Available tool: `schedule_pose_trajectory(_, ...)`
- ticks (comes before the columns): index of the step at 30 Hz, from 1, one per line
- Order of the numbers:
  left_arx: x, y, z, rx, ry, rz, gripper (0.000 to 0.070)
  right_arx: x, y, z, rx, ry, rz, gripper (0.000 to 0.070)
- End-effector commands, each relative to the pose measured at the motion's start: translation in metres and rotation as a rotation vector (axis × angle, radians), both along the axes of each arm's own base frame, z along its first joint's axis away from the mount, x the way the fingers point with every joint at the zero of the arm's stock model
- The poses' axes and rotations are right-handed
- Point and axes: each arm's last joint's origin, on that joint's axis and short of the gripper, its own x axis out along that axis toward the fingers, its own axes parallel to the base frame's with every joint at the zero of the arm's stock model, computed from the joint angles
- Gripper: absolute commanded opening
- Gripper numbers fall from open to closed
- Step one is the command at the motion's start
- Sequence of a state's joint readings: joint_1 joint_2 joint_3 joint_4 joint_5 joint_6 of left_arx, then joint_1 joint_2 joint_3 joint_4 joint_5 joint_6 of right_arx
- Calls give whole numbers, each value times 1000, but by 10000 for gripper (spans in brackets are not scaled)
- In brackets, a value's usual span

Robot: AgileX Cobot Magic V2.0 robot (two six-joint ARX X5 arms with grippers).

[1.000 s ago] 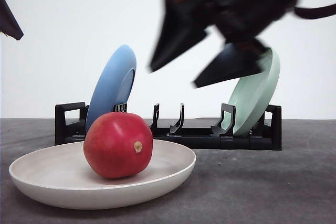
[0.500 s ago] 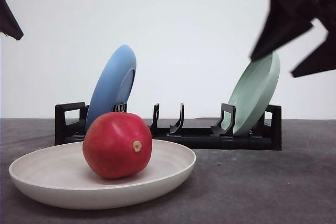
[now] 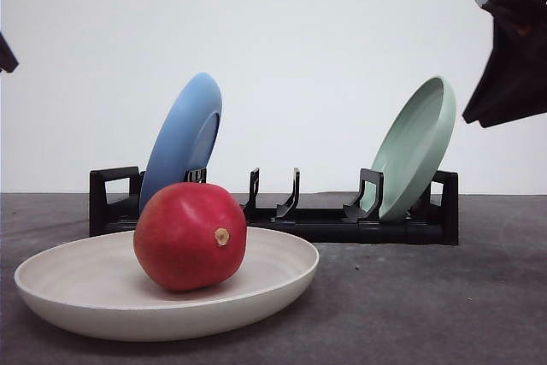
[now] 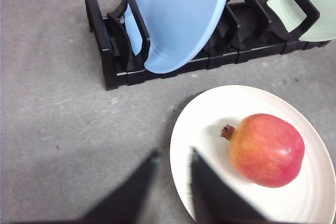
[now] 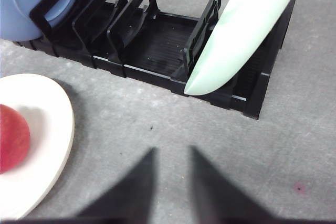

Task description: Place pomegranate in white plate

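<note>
The red pomegranate point(image 3: 191, 235) lies in the white plate point(image 3: 282, 284) at the front left of the table, its tan stem nub facing me. In the left wrist view the pomegranate point(image 4: 266, 149) rests on the plate point(image 4: 205, 124) just beyond my left gripper point(image 4: 173, 153), whose fingers are drawn together with nothing between them. My right gripper point(image 3: 513, 74) hangs high at the far right, well away from the fruit. In its wrist view the right gripper point(image 5: 173, 150) is shut and empty over bare table, with the plate point(image 5: 52, 124) and pomegranate point(image 5: 11, 137) off to one side.
A black dish rack point(image 3: 325, 224) stands behind the plate. It holds a blue plate point(image 3: 184, 138) on its left and a pale green plate point(image 3: 416, 147) on its right. Grey tabletop point(image 3: 427, 305) lies to the right of the white plate.
My right gripper has swung from above the rack's middle to the far right and its fingers have come together. The pomegranate stays in the plate.
</note>
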State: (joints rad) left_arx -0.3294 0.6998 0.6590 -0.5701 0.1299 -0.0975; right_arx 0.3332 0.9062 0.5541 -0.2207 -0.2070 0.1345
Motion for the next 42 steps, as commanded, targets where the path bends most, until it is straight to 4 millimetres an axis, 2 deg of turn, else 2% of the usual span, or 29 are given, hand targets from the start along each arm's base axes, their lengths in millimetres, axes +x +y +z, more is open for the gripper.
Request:
schedule_pose_trajectory(1, 1, -1, 6, -4, -25, -8, 11, 1, 1, 0, -6, -6, 6, 16)
schedule_pose_trajectory(16, 1, 0, 6, -6, -31, -5, 16, 1, 1, 0, -5, -8, 7, 16)
schedule_pose_trajectory(20, -2, 2, -1, -4, -38, 2, 15, 1, 1, 0, -5, -8, 7, 16)
schedule_pose_trajectory(27, -16, 24, -25, -15, -158, 129, 15, 1, 1, 0, -5, -8, 7, 16)
schedule_pose_trajectory(33, -30, 43, -58, -23, -347, 298, 15, 1, 1, 0, -3, -7, 10, 16)
schedule_pose_trajectory(42, -41, 48, -111, -62, -427, 365, 15, 1, 1, 0, -3, -7, 10, 16)
